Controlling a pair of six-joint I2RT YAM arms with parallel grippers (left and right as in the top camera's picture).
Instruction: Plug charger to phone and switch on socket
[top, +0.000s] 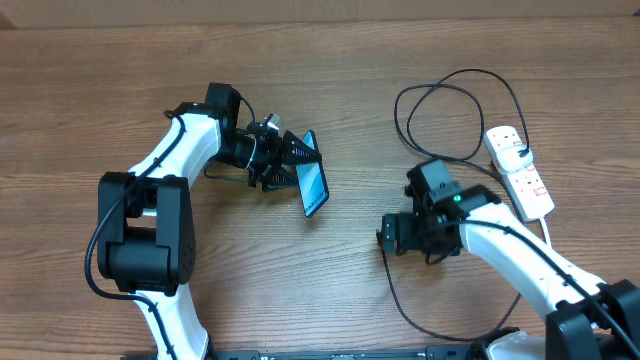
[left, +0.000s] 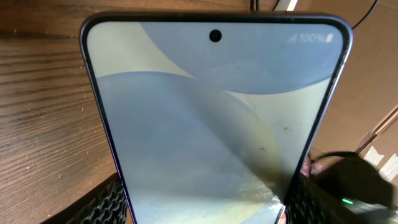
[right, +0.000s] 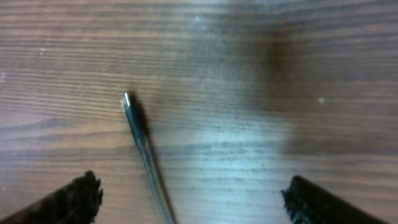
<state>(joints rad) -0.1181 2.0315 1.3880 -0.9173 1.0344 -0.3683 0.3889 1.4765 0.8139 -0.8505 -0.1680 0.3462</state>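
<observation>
We see the wooden table (top: 330, 60) with its far edge running along the top of the overhead view. Broad bare wood lies along that far side and at the near left. A strip of bare wood also separates the two arms in the middle.

The socket (top: 520, 172) lies at the right, angled, well apart from the phone. It has a black plug (top: 513, 150) in it near its far end, and its white cord (top: 550, 235) leaves from the near end.

The left gripper (top: 300, 165) is closed on the phone (top: 315, 188), with its pads (left: 106, 202) pressing the two long edges. The phone is left of centre, tilted, with its lit screen turned up and toward the left arm. We cannot tell whether its lower edge touches the wood.

The charger (top: 450, 110) loops on the table left of the socket. It then runs toward us, passing under the right arm, and curves along the near side.

The right gripper (top: 390, 235) hangs low with its jaws spread wide, holding nothing. Its fingers (right: 68, 199) stand well to either side of the cable. The plug tip (right: 127, 102) lies flat on the wood just ahead of them, untouched.
</observation>
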